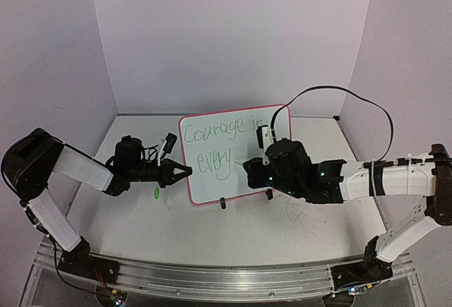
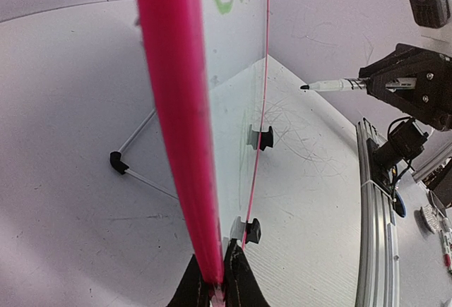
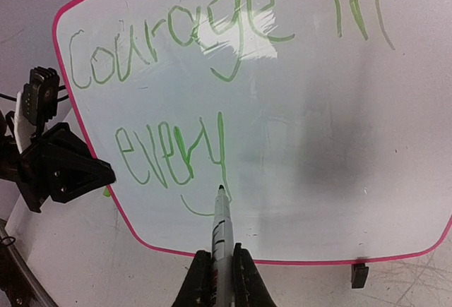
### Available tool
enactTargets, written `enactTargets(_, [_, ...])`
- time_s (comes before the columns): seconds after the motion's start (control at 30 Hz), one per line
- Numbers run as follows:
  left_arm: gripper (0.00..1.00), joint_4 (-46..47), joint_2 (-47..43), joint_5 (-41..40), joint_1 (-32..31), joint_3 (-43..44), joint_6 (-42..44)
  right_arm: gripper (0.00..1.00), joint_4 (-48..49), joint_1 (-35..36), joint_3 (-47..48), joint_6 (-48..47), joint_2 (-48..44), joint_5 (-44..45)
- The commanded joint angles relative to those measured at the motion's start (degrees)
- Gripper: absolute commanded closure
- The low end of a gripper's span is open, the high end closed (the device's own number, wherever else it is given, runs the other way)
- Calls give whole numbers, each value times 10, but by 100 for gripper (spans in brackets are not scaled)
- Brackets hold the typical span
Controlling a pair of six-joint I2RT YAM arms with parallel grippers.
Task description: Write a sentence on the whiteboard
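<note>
Pale lilac walls [image 1: 233, 32] close in a white surface [image 1: 212, 243]. On it, toward the far edge and about midway between the side edges, the whiteboard [image 1: 244, 148] stands nearly upright on its long lower edge. Its long axis runs left to right and its written face looks toward the near edge. The sentence [image 3: 173, 35] is in thin green script: "Courage in" on the upper line and "every" below it, toward the board's left half.

The left hand [image 2: 214, 272] grips the pink-red rim at the board's left edge, with its fingers closed tight on either side of it. The right hand [image 3: 222, 257] sits in front of the board's lower right part, closed narrowly round a marker [image 3: 222, 222]. The marker's long axis points straight at the board face. Its dark tip is at the foot of the "y" in "every"; I cannot tell whether it touches.

Two black clip feet [image 2: 260, 137] hold the lower rim, and a wire stand [image 2: 134, 159] props the back. Grey scribbles [image 1: 304, 215] mark the surface toward its right edge.
</note>
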Motion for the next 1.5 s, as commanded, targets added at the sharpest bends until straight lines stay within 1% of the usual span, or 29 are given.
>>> enactTargets(0.0, [100, -1, -12, -59, 3, 19, 38, 100, 11, -1, 21, -5, 13, 1])
enactTargets(0.53, [100, -4, -7, -60, 3, 21, 39, 100, 14, -1, 20, -7, 13, 25])
enactTargets(0.8, [100, -6, -9, -60, 4, 20, 40, 100, 5, -3, 10, -10, -4, 64])
enactTargets(1.17, [100, -7, -7, -58, 3, 21, 39, 100, -2, -36, -26, -7, -36, 54])
enactTargets(1.47, [100, -8, -11, -59, 3, 20, 40, 100, 15, -41, 8, -28, -7, 55])
